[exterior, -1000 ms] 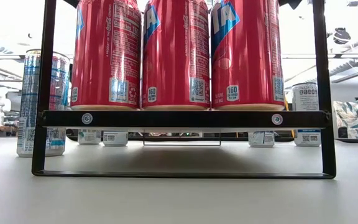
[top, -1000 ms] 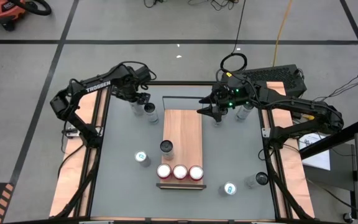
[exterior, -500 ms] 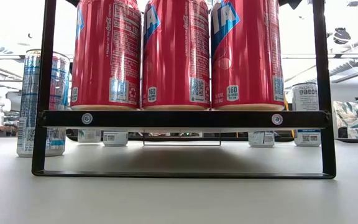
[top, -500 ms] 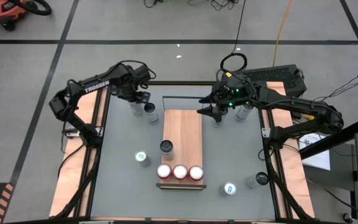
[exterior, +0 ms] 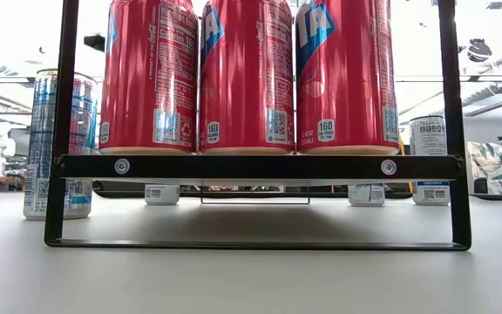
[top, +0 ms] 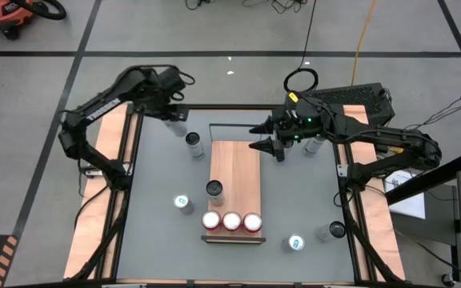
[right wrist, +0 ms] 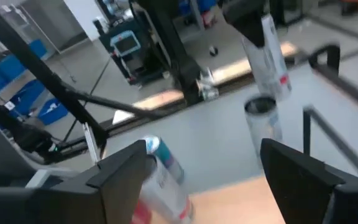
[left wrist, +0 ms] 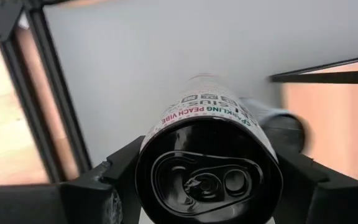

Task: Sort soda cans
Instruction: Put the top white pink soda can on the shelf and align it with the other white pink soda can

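Two black jointed robot arms [top: 102, 108] with thick black fingers [left wrist: 114, 180]; small green lights glow behind the right arm's fingers.

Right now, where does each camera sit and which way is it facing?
High view: above the table, straight down; left gripper and right gripper show.
Low view: tabletop height, level at the red cans; no arm clearly shows.
Left wrist view: on the left arm, past its fingers at the silver can they grip.
Right wrist view: on the right arm, across the table past its open fingers.
Shared: both wrist views show the silver can.
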{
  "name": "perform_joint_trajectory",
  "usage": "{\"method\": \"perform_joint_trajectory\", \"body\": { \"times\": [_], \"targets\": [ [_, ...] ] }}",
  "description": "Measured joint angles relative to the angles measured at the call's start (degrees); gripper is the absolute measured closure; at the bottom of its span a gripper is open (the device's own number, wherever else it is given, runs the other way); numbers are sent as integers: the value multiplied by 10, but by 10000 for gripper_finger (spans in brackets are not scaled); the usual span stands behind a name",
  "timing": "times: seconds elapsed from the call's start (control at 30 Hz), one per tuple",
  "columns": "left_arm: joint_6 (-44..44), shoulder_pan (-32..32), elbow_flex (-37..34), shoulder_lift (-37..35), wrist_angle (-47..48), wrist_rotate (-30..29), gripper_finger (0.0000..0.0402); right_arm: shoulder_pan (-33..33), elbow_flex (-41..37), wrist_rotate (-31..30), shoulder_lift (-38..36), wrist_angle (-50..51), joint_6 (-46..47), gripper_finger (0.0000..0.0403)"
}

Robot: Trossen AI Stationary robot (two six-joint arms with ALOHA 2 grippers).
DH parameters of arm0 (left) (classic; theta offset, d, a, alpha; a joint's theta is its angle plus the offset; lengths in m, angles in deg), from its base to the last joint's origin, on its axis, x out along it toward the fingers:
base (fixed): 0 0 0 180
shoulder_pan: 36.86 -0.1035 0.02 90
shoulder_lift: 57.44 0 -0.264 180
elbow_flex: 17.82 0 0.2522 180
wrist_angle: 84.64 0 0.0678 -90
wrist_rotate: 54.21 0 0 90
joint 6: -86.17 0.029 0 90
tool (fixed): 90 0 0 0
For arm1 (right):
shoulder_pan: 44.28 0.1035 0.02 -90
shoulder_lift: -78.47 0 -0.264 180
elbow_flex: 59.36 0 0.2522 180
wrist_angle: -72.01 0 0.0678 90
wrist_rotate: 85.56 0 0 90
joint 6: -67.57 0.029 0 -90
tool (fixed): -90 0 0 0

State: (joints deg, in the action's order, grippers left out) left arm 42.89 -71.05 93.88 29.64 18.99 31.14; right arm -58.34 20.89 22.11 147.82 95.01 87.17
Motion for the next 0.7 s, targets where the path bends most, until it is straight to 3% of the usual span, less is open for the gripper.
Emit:
{"method": "perform_joint_trajectory", "body": {
  "times": [0.33, 0.7],
  "targets": [
    [-100, 79, 104, -49, 2, 13, 157, 63, 209, -129, 86, 135, -86, 114],
    [-180, 198, 110, -82, -80, 16, 157, 119, 483, -159, 262, 302, -157, 110]
  ]
}}
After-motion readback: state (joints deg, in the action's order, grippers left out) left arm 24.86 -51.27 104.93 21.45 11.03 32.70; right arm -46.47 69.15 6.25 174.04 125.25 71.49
